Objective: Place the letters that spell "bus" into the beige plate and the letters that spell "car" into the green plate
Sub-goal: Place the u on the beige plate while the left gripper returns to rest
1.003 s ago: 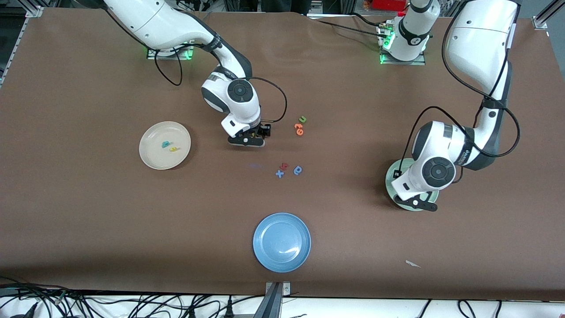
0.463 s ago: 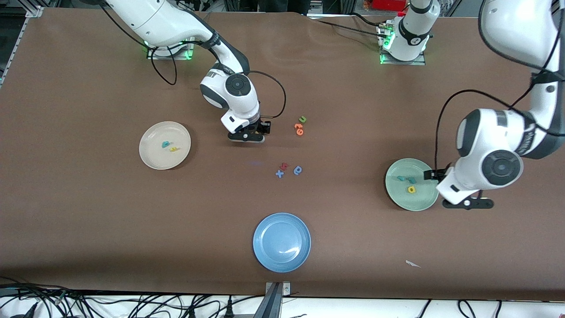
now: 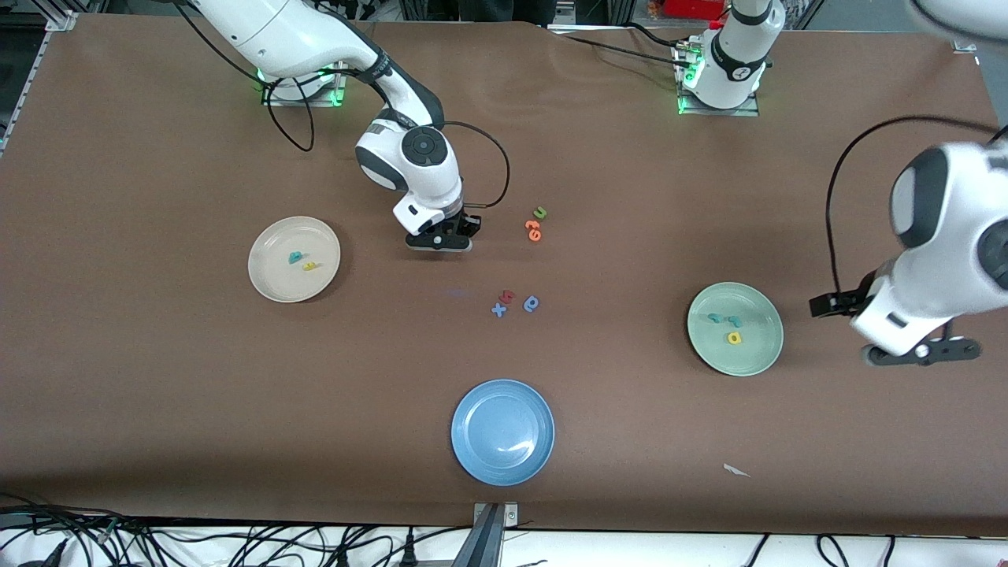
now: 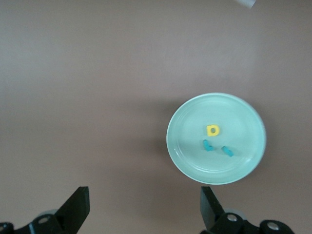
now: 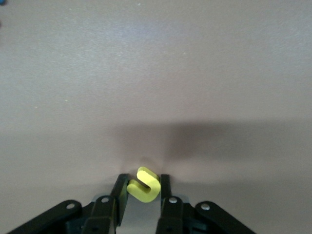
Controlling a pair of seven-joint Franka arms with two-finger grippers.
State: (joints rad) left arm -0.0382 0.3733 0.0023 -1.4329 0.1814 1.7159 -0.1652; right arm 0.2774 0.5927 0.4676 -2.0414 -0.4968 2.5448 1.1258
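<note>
right end effector: clenched on yellow "u", mid-bench
left end effector: released, moving away from green plate
tip: lift straight, carry to beige plate

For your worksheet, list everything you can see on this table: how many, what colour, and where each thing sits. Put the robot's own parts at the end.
beige plate: 1, cream; right arm's end; holds a teal and a yellow letter.
green plate: 1, pale mint; left arm's end; holds two teal letters and a yellow one.
blue plate: 1, nearest the front camera.
loose letters: six, green, orange, blue, red; mid-table.
yellow letter: 1, between the right claw's fingers.
right claw: shut on the yellow letter, between beige plate and loose letters.
left claw: open, beside the green plate.
</note>
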